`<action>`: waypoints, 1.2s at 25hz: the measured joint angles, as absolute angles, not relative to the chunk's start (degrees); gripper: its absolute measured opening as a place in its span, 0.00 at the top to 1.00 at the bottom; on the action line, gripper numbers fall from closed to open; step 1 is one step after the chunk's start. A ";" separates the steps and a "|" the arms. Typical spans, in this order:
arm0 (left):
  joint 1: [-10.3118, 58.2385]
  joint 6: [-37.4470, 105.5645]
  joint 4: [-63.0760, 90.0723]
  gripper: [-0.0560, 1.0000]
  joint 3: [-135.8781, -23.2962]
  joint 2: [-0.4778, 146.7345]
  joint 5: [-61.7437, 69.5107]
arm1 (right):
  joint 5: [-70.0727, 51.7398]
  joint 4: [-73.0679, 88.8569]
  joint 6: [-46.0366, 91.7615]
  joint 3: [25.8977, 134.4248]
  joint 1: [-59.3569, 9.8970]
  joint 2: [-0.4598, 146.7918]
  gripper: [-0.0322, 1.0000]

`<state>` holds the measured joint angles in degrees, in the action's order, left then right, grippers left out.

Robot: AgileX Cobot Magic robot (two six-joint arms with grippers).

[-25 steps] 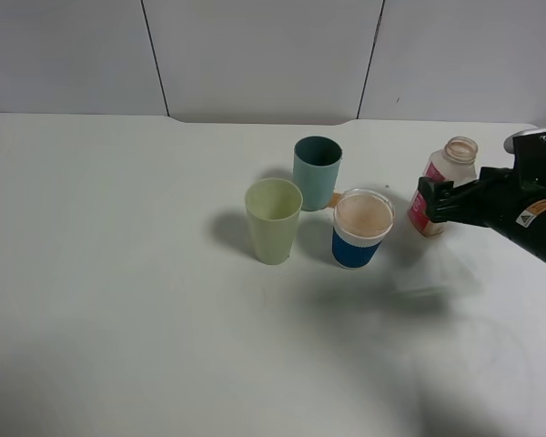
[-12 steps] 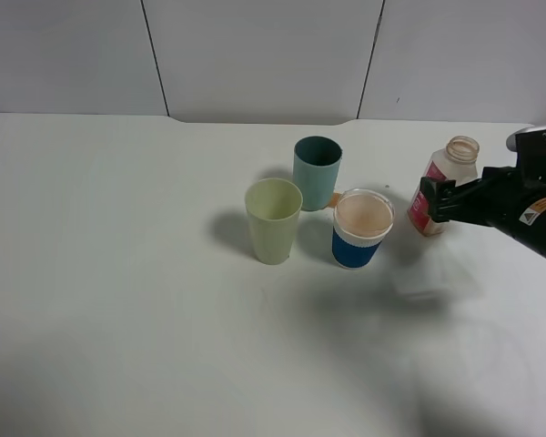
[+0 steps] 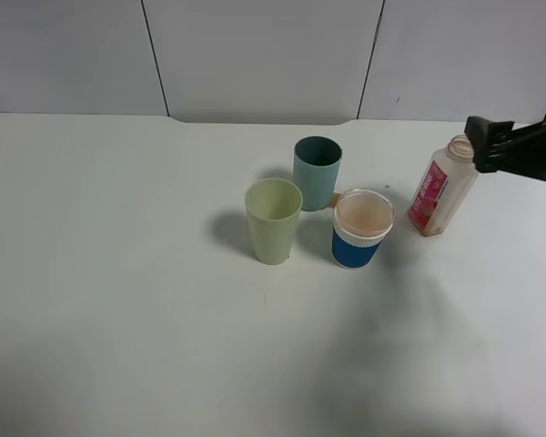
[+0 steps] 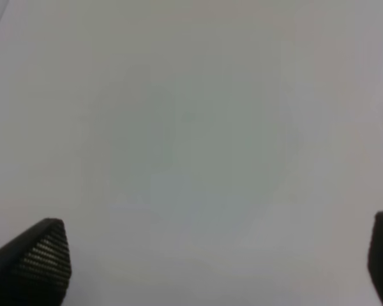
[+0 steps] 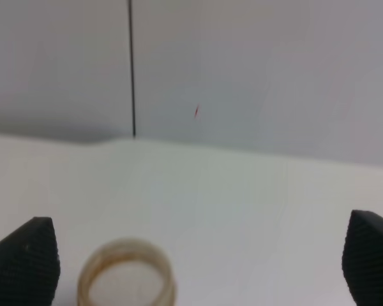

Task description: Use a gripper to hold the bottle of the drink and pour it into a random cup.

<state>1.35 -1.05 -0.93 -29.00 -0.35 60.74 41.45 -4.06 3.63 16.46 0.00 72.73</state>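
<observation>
bottle (image 3: pixel 442 195): clear plastic, red-pink label, capless wide neck, upright on the desk (image 3: pixel 118 273), right of the cups.
tool (image 3: pixel 484 146): black, jaws wide apart, raised beside the bottle's neck, holding nothing.
drink: none visible in bottle.

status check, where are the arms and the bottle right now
Right gripper open, raised beside the neck of the clear plastic bottle with red label, not gripping. Left gripper open over bare table. Bottle upright, nothing blocking.
</observation>
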 joint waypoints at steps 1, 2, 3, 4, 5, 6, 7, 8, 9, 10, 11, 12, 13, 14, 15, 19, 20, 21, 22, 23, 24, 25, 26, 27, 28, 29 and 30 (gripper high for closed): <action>1.35 -1.05 -0.93 0.07 -29.00 -0.35 60.74 | 40.01 -3.87 3.69 16.46 0.00 70.28 0.13; 1.35 -1.05 -0.93 0.07 -29.00 -0.35 60.74 | 38.58 -3.57 3.75 16.46 0.00 67.29 0.13; 1.35 -1.05 -0.93 0.07 -29.00 -0.35 60.74 | 37.39 -3.06 3.90 16.46 0.00 64.29 0.13; 1.35 -1.05 -0.93 0.07 -29.00 -0.35 60.74 | 34.12 -1.74 4.97 16.53 0.00 58.71 0.13; 1.35 -1.05 -0.93 0.07 -29.00 -0.35 60.74 | 31.66 -1.16 5.89 16.99 0.00 55.75 0.13; 1.35 -1.05 -0.93 0.07 -29.00 -0.35 60.74 | 29.15 -0.72 6.98 17.80 0.00 52.86 0.13; 1.35 -1.05 -0.93 0.07 -29.00 -0.35 60.74 | 25.55 -0.34 8.07 18.90 0.00 50.55 0.13; 1.35 -1.05 -0.93 0.07 -29.00 -0.35 60.74 | 21.73 0.00 9.42 20.04 0.00 47.98 0.13; 1.35 -1.05 -0.93 0.07 -29.00 -0.35 60.74 | 18.50 0.00 10.53 21.59 0.00 45.62 0.13; 1.35 -1.05 -0.93 0.07 -29.00 -0.35 60.74 | 14.80 0.00 11.39 23.16 0.00 43.77 0.13; 1.35 -1.05 -0.93 0.07 -29.00 -0.35 60.74 | 11.46 0.00 11.81 24.42 0.00 41.73 0.13; 1.35 -1.05 -0.93 0.07 -29.00 -0.35 60.74 | 8.41 -0.34 12.11 25.83 0.00 39.73 0.13; 1.35 -1.05 -0.93 0.07 -29.00 -0.35 60.74 | 5.99 -0.93 12.24 27.14 0.00 37.80 0.13; 1.35 -1.05 -0.93 0.07 -29.00 -0.35 60.74 | 3.13 -1.69 12.30 28.35 0.00 36.18 0.13; 1.35 -1.05 -0.93 0.07 -29.00 -0.35 60.74 | 0.00 -2.53 12.31 29.33 0.00 34.21 0.13; 1.35 -1.05 -0.93 0.07 -29.00 -0.35 60.74 | -11.87 -6.41 12.37 34.03 0.00 27.02 0.13; 1.35 -1.05 -0.93 0.07 -29.00 -0.35 60.74 | -14.79 -7.51 12.37 35.33 0.00 25.44 0.13; 1.35 -1.05 -0.93 0.07 -29.00 -0.35 60.74 | -18.42 -8.30 12.30 36.73 0.00 24.24 0.13; 1.35 -1.05 -0.93 0.07 -29.00 -0.35 60.74 | -21.95 -9.11 11.97 37.88 0.00 23.02 0.13; 1.35 -1.05 -0.93 0.07 -29.00 -0.35 60.74 | -24.77 -9.37 11.28 39.24 0.00 21.91 0.13; 1.35 -1.05 -0.93 0.07 -29.00 -0.35 60.74 | -28.03 -9.43 10.46 40.52 0.00 20.84 0.13; 1.35 -1.05 -0.93 0.07 -29.00 -0.35 60.74 | -31.09 -9.38 9.69 41.70 0.00 19.94 0.13; 1.35 -1.05 -0.93 0.07 -29.00 -0.35 60.74 | -33.81 -9.07 8.75 42.53 0.00 18.86 0.13; 1.35 -1.05 -0.93 0.07 -29.00 -0.35 60.74 | -35.80 -8.55 8.05 43.24 0.00 17.69 0.13; 1.35 -1.05 -0.93 0.07 -29.00 -0.35 60.74 | -37.77 -7.41 7.57 43.57 0.00 16.55 0.13; 1.35 -1.05 -0.93 0.07 -29.00 -0.35 60.74 | -39.59 -6.00 7.37 43.63 0.00 15.09 0.13; 1.35 -1.05 -0.93 0.07 -29.00 -0.35 60.74 | -41.34 -4.78 7.16 43.69 0.00 13.59 0.13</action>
<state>1.35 -1.05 -0.93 -29.00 -0.35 60.74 -41.34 -4.78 7.16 43.69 0.00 13.59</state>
